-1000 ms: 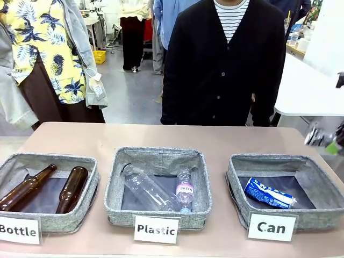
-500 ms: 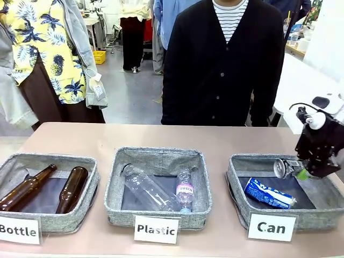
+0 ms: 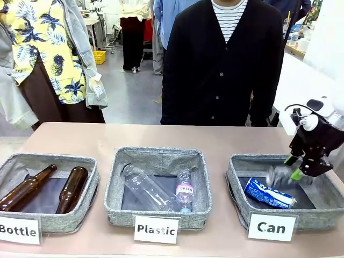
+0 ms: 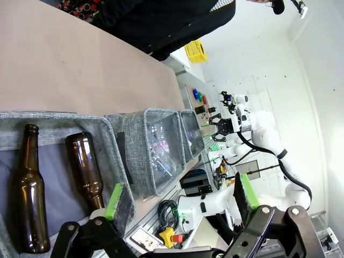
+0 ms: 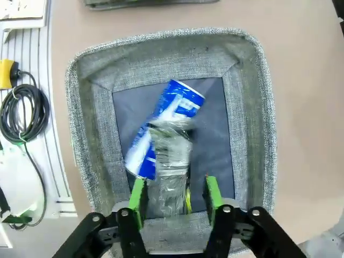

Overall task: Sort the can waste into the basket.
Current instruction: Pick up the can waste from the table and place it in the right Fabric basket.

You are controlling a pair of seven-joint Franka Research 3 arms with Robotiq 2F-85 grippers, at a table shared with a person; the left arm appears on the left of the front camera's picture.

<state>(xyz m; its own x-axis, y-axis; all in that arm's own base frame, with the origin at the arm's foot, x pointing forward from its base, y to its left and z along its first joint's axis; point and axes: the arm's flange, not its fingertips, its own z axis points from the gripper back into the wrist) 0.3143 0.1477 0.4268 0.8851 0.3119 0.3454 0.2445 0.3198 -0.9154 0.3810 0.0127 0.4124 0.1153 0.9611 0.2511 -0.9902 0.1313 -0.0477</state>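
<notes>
Hanging above the Can basket (image 3: 236,183), the right claw (image 3: 293,166) has its green pads parted to a moderate width, wider than the silvery can (image 5: 169,156). That can is blurred in both the front and right wrist views, lies just past the fingertips and appears to be free of both pads, dropping into the basket; contact cannot be ruled out because of the blur. The blue can (image 5: 166,121) lies on the dark lining directly beyond the claw, partly under the silvery can. Both cans share roughly one long axis, running from the claw's near side toward the far wall of the basket, slightly tilted.

The left claw (image 4: 180,199) stands fully wide and holds nothing. It is near the Bottle bin, well apart from the cans, so the right arm is the nearer one.

Judgement: with both cans below the right claw and inside the rim, the sorting looks close to done. The coming move likely calls only for a straight lift clear of the soft rim.
</notes>
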